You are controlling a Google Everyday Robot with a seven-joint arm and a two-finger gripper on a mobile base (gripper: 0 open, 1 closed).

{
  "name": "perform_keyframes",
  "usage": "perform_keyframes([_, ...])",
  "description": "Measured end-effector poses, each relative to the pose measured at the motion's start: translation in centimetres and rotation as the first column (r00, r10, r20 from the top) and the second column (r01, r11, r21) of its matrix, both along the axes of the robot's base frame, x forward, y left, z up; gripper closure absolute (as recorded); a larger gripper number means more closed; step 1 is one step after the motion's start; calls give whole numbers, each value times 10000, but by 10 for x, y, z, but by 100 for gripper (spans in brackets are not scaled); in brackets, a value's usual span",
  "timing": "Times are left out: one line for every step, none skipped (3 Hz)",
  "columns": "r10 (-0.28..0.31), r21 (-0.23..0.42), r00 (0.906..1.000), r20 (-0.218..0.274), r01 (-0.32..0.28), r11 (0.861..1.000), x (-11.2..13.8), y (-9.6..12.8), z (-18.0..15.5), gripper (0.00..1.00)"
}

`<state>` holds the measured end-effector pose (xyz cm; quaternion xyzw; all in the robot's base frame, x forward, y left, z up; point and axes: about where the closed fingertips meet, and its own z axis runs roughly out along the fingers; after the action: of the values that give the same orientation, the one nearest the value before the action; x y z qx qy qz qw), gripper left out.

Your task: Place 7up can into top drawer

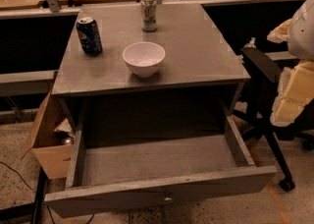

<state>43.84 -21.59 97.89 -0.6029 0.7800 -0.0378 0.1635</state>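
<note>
The 7up can [149, 14], silvery with pale green markings, stands upright at the back middle of the grey cabinet top [201, 46]. The top drawer [157, 161] is pulled wide open below it. Its inside is bare, and its flat front panel [206, 184] with a small round knob [168, 199] is nearest to me. My open right gripper is partly in view at the right edge. Nothing is holding or touching the can.
A dark blue Pepsi can [89, 36] stands at the cabinet top's left. A white bowl [143, 59] sits near its front middle. An open brown cardboard box [46, 144] is on the floor left of the drawer. A black wheeled chair [265, 95] stands to the right.
</note>
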Motion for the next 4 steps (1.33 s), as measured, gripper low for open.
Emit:
perform_keyframes([-1,4,10000,4,1,10000,0,0,0,0])
perform_keyframes([-175,610,9992,372,152,9980,14,6,1,0])
perform_keyframes([-476,1916,9941,970,283,9811,51,16,-2,0])
perform_keyframes([-960,3999,9865,1325,354,9159,99,29,-26,0])
